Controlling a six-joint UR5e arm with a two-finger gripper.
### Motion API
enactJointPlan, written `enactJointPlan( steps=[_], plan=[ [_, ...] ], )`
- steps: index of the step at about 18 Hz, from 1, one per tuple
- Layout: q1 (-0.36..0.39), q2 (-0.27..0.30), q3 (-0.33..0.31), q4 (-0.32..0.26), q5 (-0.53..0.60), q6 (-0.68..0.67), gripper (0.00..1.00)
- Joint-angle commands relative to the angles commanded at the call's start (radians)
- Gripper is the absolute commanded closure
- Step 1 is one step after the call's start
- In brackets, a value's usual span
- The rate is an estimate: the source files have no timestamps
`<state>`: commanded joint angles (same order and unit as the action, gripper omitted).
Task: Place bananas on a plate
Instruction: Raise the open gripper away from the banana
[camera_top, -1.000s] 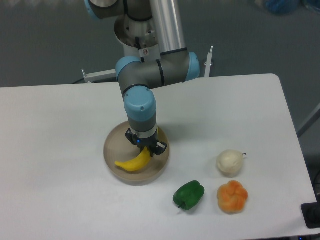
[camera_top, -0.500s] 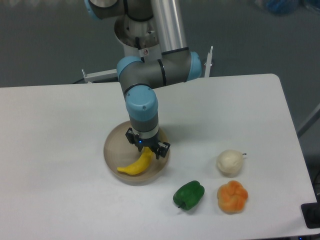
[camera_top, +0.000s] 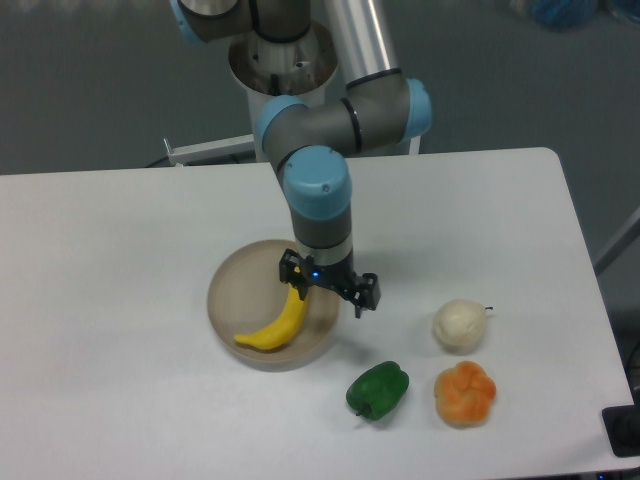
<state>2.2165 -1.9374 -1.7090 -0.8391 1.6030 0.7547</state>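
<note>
My fingers (camera_top: 329, 289) hang spread apart with nothing between them, above the right-hand rim of the plate (camera_top: 226, 293); one tip sits over the dish near the banana's upper end, the other reaches out past the rim toward four o'clock; I cannot tell whether the nearer tip touches the fruit. The banana (camera_top: 276, 324) lies inside the plate, in its lower right part, curving from the six o'clock edge up toward my wrist, its stem end pointing roughly to one o'clock; it rests on the dish floor, free of my grip.

The plate sits on the white worktop (camera_top: 120, 260), a little left of centre; from it, at about four o'clock and just off the rim, stands a green pepper (camera_top: 378, 389); farther out at three o'clock is a whitish garlic-like ball (camera_top: 460, 324), and directly below that, near it but apart, an orange lobed fruit (camera_top: 465, 393). My arm (camera_top: 318, 190) comes down from twelve o'clock, its blue-capped joints above the plate's far edge.
</note>
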Motion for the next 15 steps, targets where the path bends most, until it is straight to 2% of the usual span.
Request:
enactJointPlan(
  steps=[3,7,12,15],
  plan=[
    [0.026,-0.014,0.052,0.002,0.005,0.111,0.0],
    [0.115,-0.017,0.109,0.002,0.003,0.291,0.0],
    [0.187,-0.015,0.117,0.003,0.006,0.521,0.0],
    [0.193,-0.015,0.117,0.003,0.005,0.557,0.0]
  ],
)
